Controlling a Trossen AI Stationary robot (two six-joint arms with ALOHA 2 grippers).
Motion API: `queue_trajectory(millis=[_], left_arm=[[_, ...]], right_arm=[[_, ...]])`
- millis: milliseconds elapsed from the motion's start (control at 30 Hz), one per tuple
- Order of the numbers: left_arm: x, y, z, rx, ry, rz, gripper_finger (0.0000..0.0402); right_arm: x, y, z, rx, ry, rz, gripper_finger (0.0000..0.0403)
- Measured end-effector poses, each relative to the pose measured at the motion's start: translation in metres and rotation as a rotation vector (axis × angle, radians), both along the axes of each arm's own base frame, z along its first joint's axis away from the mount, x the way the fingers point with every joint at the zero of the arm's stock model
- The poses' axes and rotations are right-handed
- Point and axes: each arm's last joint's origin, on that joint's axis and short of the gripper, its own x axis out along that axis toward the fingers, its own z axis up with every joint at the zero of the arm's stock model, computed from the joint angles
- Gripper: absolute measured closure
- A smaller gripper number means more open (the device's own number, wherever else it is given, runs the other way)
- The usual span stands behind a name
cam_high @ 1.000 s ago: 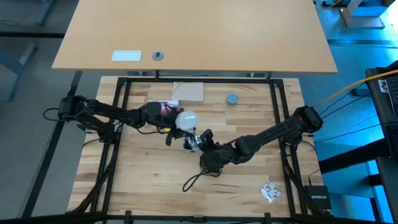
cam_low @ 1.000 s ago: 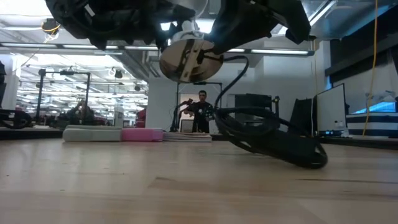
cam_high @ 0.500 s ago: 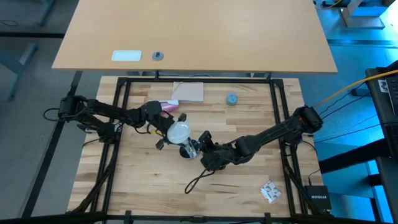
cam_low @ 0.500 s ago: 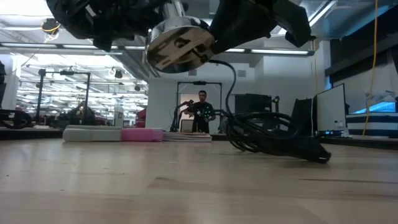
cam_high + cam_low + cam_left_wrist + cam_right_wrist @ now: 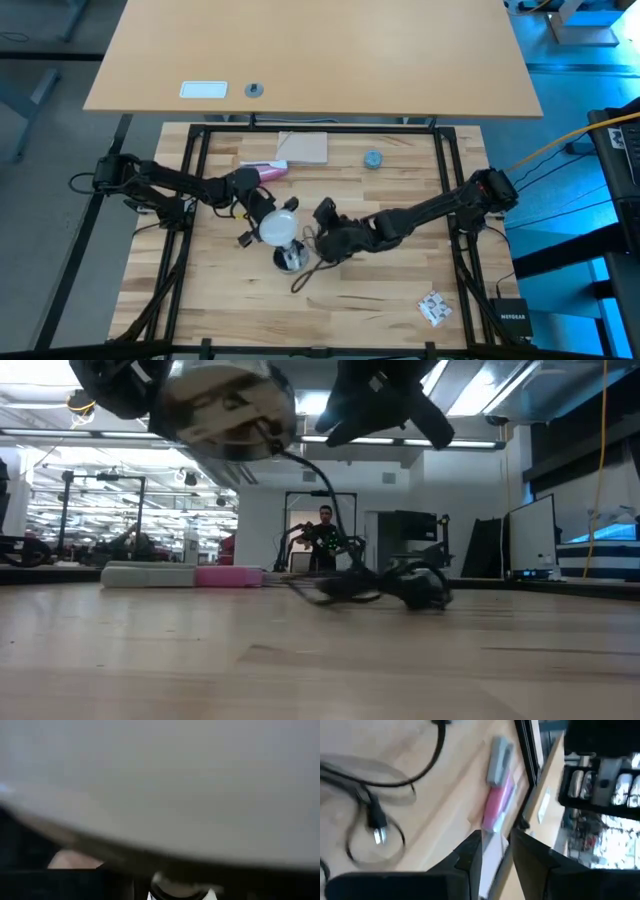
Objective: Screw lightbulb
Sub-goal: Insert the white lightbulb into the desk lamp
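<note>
The white lightbulb [image 5: 277,228] hangs above the table's middle, and my left gripper [image 5: 268,222] is shut on it. It fills the left wrist view [image 5: 160,780]. The silvery socket [image 5: 291,258] sits at the bulb's near end, raised off the table in the low view [image 5: 225,405]. Its black cord [image 5: 370,585] drops to the tabletop and coils there [image 5: 303,280]. My right gripper [image 5: 322,212] stands just right of the bulb, apart from the socket. A narrow gap shows between its fingers [image 5: 496,845], with nothing in it. My left gripper pinches the bulb's narrower neck between its two fingers [image 5: 246,239], one on each side. The fingers come in level from the table's left. The bulb is lifted clear, its tapered end turned toward the near edge, with the socket on that end.
A pink and grey block [image 5: 265,168] and a tan board [image 5: 303,147] lie near the far edge, with a blue-grey cap [image 5: 373,158] to their right. A small packet [image 5: 433,308] lies near the right corner. The cord's plug [image 5: 376,834] rests on the wood. A person [image 5: 322,540] stands far behind the table.
My left gripper has rolled and swung the bulb toward the near edge and a little left. The socket has gone with it, away from my right gripper. The cord's coil has been dragged left across the table. My right gripper has rolled in place.
</note>
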Motion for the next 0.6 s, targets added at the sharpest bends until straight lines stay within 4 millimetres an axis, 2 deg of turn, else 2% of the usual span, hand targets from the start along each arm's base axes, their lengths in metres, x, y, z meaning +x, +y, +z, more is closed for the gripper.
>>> queue_trajectory(millis=[333,600], left_arm=[[0.001,0.0001,0.0003,0.01,-0.008,0.038,0.0249],[0.0026,0.0066,-0.001,-0.02,0.039,0.145,0.0249]], right_arm=[[0.0005,0.0021,0.0002,0.094,-0.037,-0.023,0.0292],[0.0,0.0017,0.0001,0.133,-0.067,-0.078,0.022]])
